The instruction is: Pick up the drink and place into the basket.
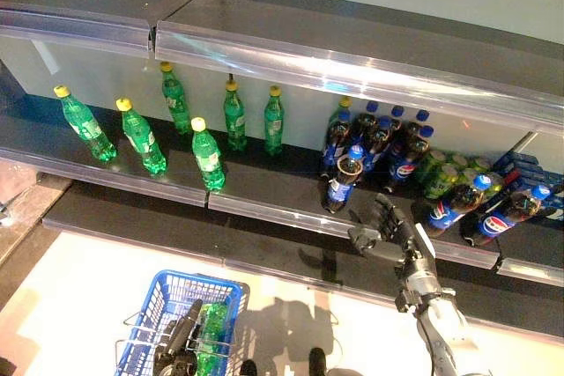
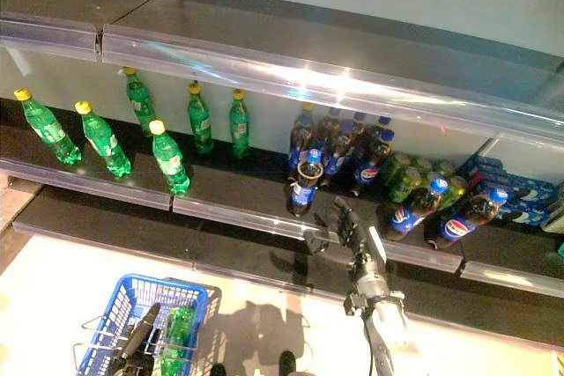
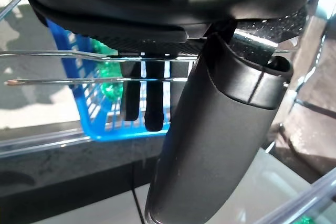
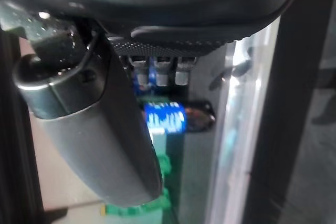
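Dark cola bottles with blue caps stand clustered on the middle shelf; the front one (image 1: pixel 342 180) is nearest the shelf edge. My right hand (image 1: pixel 388 231) hovers open just in front of that edge, to the right of this bottle and touching nothing. Past its fingers, the right wrist view shows a cola bottle's blue label (image 4: pixel 165 119). The blue basket (image 1: pixel 145 323) hangs low at the left, with a green bottle (image 1: pixel 207 332) lying inside. My left hand (image 1: pixel 181 341) is curled round the basket's wire handle (image 3: pixel 63 81).
Several green bottles with yellow caps (image 1: pixel 209 156) stand along the shelf's left half. Two cola bottles (image 1: pixel 458 200) stand upright to the right of my hand, with green cans (image 1: pixel 441 173) and blue packs (image 1: pixel 520 169) behind. A clear rail (image 1: pixel 264 209) fronts the shelf.
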Controlling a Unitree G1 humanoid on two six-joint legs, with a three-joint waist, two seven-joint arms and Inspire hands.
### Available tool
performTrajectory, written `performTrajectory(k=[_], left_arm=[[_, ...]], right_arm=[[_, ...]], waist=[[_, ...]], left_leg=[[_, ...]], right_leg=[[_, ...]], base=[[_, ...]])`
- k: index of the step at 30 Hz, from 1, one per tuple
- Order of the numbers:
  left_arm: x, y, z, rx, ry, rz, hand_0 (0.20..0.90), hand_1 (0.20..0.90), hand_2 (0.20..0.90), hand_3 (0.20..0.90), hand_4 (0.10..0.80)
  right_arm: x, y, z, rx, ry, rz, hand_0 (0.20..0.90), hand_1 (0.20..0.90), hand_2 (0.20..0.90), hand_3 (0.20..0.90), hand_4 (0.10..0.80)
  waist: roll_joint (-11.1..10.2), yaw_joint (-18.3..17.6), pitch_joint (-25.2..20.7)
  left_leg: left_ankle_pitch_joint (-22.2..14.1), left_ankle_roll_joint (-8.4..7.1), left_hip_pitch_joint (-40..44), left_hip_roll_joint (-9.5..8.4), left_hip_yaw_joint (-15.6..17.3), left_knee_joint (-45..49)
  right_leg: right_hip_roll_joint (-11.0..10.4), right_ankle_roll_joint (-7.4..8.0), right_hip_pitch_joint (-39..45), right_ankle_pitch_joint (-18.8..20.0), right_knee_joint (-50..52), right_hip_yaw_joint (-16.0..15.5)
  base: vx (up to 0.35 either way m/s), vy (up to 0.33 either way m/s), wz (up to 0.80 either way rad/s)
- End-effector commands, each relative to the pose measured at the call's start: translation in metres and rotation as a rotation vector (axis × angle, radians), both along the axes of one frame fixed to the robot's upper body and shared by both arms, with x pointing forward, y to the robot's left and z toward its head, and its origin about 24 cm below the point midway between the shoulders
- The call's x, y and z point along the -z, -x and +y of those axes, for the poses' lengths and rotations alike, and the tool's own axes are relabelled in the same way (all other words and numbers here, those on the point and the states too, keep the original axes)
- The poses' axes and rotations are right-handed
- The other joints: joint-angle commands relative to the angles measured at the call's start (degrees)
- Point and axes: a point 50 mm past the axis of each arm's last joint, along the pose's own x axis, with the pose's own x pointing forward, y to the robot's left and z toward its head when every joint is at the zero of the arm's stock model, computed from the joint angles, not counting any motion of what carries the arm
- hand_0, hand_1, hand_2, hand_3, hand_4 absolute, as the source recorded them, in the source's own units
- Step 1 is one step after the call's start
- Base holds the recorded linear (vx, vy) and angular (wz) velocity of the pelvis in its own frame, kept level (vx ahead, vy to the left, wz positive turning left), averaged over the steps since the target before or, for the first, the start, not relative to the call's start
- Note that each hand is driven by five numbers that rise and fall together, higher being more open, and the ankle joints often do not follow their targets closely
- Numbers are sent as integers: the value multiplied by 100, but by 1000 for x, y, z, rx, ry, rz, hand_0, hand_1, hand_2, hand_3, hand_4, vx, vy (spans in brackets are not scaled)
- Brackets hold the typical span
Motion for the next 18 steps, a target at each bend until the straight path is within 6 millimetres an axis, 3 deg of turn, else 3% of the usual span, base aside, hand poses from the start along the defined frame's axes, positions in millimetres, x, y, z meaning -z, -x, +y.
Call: performTrajectory(k=[1, 8, 18], left_arm=[[-50, -51, 42, 93, -292, -282, 300, 300, 300, 200, 100], [-44, -43, 41, 110, -279, -250, 300, 300, 300, 200, 100], [-45, -46, 40, 134, -281, -240, 300, 300, 300, 200, 100]], right_arm=[[-51, -27, -28, 215, -6, -277, 900, 900, 900, 900, 800], [-42, -24, -44, 452, -39, -226, 900, 900, 900, 900, 800], [-37, -22, -49, 555, 1, -196, 900, 900, 900, 900, 800]], waist=[[313, 199, -526], [308, 295, -550], [326, 325, -550]], left_leg=[[-452, 143, -27, -534, -295, 184], [-443, 141, 45, -511, -348, 148], [-426, 157, 133, -517, -409, 131]], right_leg=[[352, -1, 115, -327, 216, -328], [355, -16, 229, -368, 204, -383], [374, -35, 326, -374, 204, -396]], base=[[46, -32, 9], [54, -21, 5], [47, -11, 2]])
